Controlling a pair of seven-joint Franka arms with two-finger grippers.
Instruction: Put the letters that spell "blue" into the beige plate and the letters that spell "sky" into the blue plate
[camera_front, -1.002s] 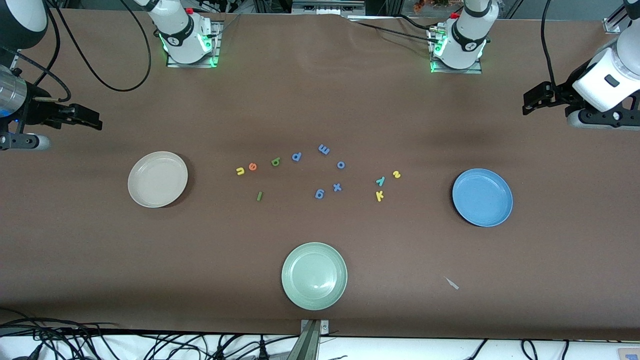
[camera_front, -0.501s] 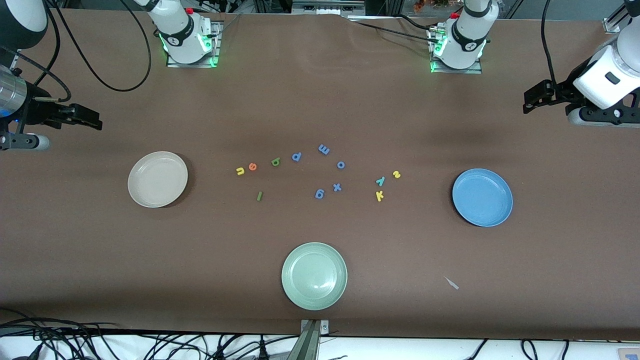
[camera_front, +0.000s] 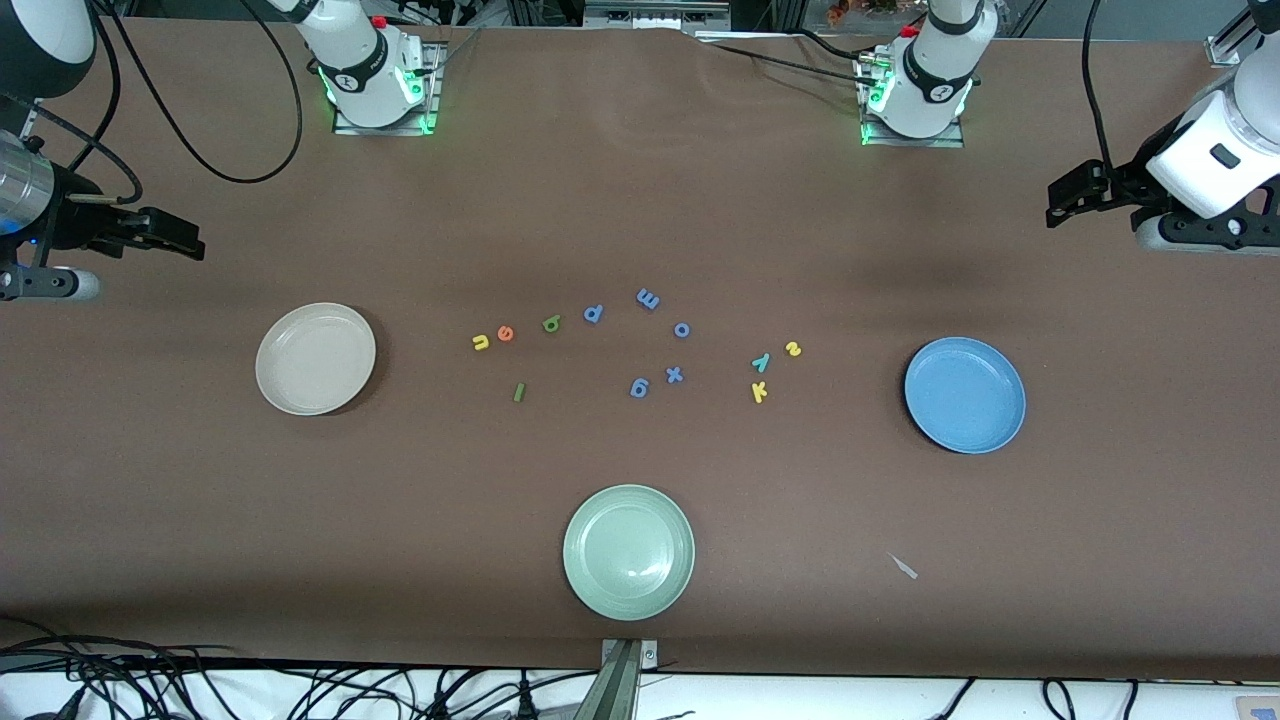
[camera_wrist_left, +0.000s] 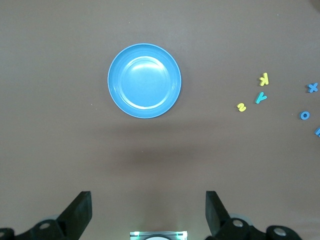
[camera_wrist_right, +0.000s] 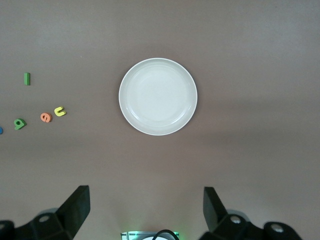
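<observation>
From the front view, the brown worktop (camera_front: 640, 200) is carrying three plates and a scatter of foam letters. The beige plate (camera_front: 315, 358) is lying toward the right arm's end, the blue plate (camera_front: 965, 394) toward the left arm's end, and a pale green plate (camera_front: 628, 551) is sitting nearest the camera, at six o'clock from the letters. The yellow "u" (camera_front: 481, 342), orange "e" (camera_front: 505, 333) and light green "b" (camera_front: 551, 323) are lying in a short row at about three o'clock from the beige plate, with the dark green "l" (camera_front: 519, 392) nearer the camera than that row. The yellow "s" (camera_front: 794, 349), teal "y" (camera_front: 761, 362) and yellow "k" (camera_front: 759, 391) are clustering at about nine o'clock from the blue plate. Five blue-violet letters (camera_front: 674, 374) are lying between the two groups. The right hand (camera_front: 165, 236) is waiting, raised over the worktop's edge at the right arm's end; the left hand (camera_front: 1070, 197) is waiting likewise at the left arm's end.

In the left wrist view, the left hand (camera_wrist_left: 148, 215) is standing with its fingers (camera_wrist_left: 80, 212) spread wide and gripping nothing, looking down on the blue plate (camera_wrist_left: 144, 80), with the "s" (camera_wrist_left: 242, 107), "y" (camera_wrist_left: 260, 97) and "k" (camera_wrist_left: 264, 78) well apart from it.

In the right wrist view, the right hand (camera_wrist_right: 146, 212) is likewise spread wide and empty above the beige plate (camera_wrist_right: 158, 96), with the "u" (camera_wrist_right: 60, 111), "e" (camera_wrist_right: 45, 117), "b" (camera_wrist_right: 19, 123) and "l" (camera_wrist_right: 27, 78) lying off the plate on the worktop.
</observation>
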